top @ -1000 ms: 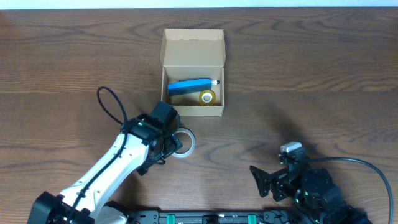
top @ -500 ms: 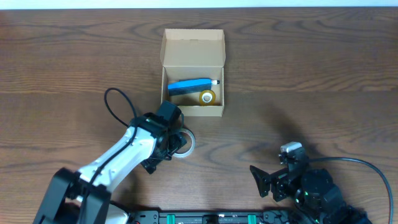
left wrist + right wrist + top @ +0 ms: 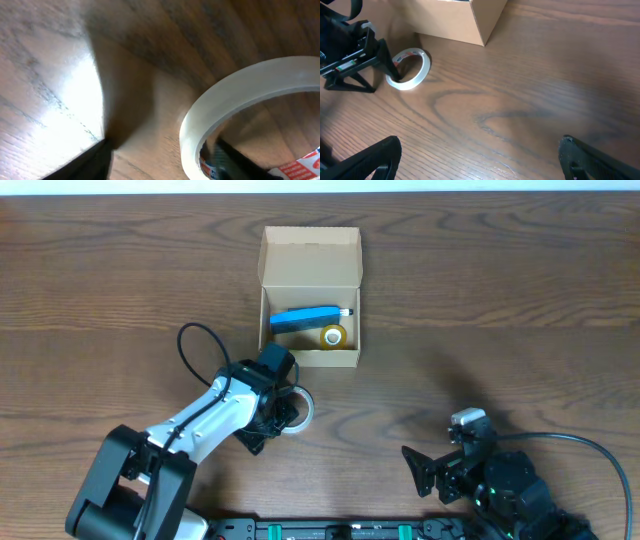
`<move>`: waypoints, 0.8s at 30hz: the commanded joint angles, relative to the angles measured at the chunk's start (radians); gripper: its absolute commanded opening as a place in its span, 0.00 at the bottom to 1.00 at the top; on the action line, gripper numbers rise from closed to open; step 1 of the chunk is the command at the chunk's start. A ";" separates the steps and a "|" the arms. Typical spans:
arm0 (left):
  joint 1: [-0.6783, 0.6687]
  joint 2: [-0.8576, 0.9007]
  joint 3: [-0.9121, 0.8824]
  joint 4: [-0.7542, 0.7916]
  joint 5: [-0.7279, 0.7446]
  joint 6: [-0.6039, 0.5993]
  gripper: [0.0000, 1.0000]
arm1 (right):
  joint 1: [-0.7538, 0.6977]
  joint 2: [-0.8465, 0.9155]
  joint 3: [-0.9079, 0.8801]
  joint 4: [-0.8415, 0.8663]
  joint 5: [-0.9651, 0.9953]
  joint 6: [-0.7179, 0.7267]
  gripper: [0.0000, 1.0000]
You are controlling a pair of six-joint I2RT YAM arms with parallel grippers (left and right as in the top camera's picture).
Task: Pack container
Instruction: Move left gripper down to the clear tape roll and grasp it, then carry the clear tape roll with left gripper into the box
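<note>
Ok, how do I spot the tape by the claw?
Find the open cardboard box mid-table. Just in front of it, on the table, lies a big clear tape roll, with the left claw straddling its rim. The other roll is small, yellow and inside the box.

Even soft overhead light, white glare on table (image 3: pixel 55 90) in left wrist view, close-up blurred

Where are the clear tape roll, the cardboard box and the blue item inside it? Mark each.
clear tape roll (image 3: pixel 240 90), left wrist view, its curved outer band.
cardboard box (image 3: pixel 310 260), overhead view, its open flap.
blue item (image 3: pixel 302 319), overhead view, its middle.
</note>
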State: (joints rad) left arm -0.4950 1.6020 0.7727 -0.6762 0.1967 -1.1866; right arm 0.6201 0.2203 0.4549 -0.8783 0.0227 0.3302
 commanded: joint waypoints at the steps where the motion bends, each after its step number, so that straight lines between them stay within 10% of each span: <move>1: -0.004 0.048 -0.008 -0.007 -0.019 -0.011 0.50 | -0.003 -0.005 0.002 -0.002 0.007 0.013 0.99; 8: -0.004 0.063 -0.008 -0.006 -0.023 -0.003 0.06 | -0.003 -0.005 0.002 -0.002 0.007 0.013 0.99; 24: -0.003 -0.066 -0.007 -0.230 -0.020 0.061 0.06 | -0.003 -0.005 0.002 -0.002 0.007 0.013 0.99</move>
State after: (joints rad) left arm -0.4957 1.5909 0.7746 -0.8776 0.2024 -1.1519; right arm 0.6201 0.2203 0.4549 -0.8787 0.0227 0.3302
